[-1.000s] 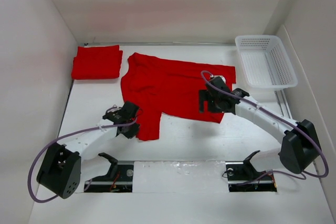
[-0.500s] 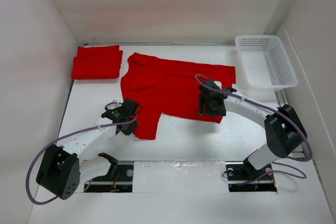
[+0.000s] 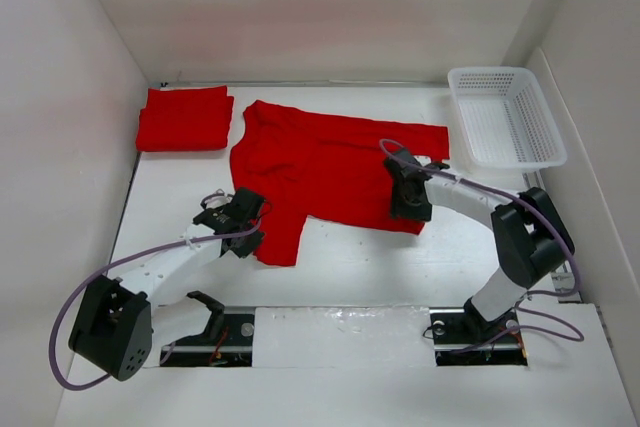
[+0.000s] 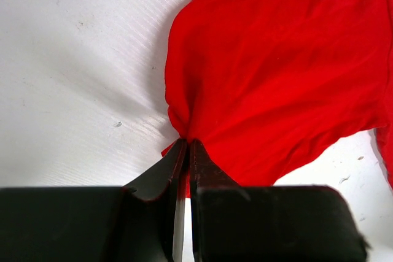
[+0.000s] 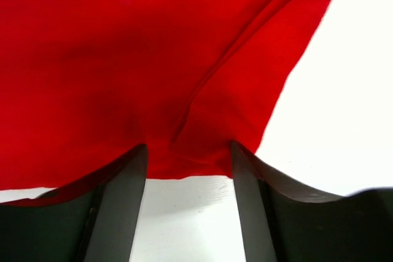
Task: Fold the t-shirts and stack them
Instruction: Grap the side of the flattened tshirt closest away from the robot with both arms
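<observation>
A red t-shirt [image 3: 320, 167] lies spread, partly rumpled, across the middle of the table. A folded red t-shirt [image 3: 184, 119] lies at the back left. My left gripper [image 3: 243, 218] is shut on the spread shirt's near-left sleeve, pinching a fold of cloth [image 4: 202, 90] between its tips. My right gripper [image 3: 408, 199] is open and sits over the shirt's near-right hem; the hem edge [image 5: 184, 167] lies between its two fingers [image 5: 123, 194], with bare table below.
A white plastic basket [image 3: 505, 115] stands at the back right. White walls close in the table on the left, back and right. The arm bases sit at the near edge.
My right gripper has swung a little right and turned over the shirt's near-right hem, its arm folding back. My left gripper pulled the sleeve slightly up and back, then held still.
</observation>
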